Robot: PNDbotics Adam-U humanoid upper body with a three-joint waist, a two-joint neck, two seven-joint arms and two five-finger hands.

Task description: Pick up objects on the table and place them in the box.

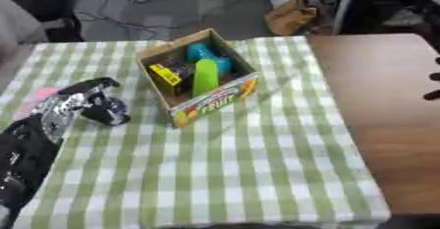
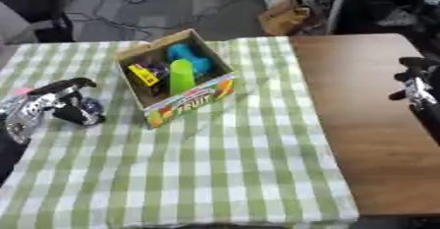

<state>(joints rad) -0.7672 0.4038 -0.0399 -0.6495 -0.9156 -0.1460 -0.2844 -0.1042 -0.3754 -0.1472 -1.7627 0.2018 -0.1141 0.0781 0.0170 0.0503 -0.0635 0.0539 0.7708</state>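
Left hand beside box, fingers curled

You're working in what looks like a lab or workshop: cables trail over the grey concrete floor, a brown paper bag sits beside equipment legs, and a checked cloth covers the wooden table.

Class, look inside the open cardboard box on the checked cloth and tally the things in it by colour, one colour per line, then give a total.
Inside the cardboard fruit box:
Blue: 1, a rounded blue plastic thing
Green: 1, an upright light green oblong thing
Yellow: 1, a yellow packet with dark markings
Total: 3 that can be made out.
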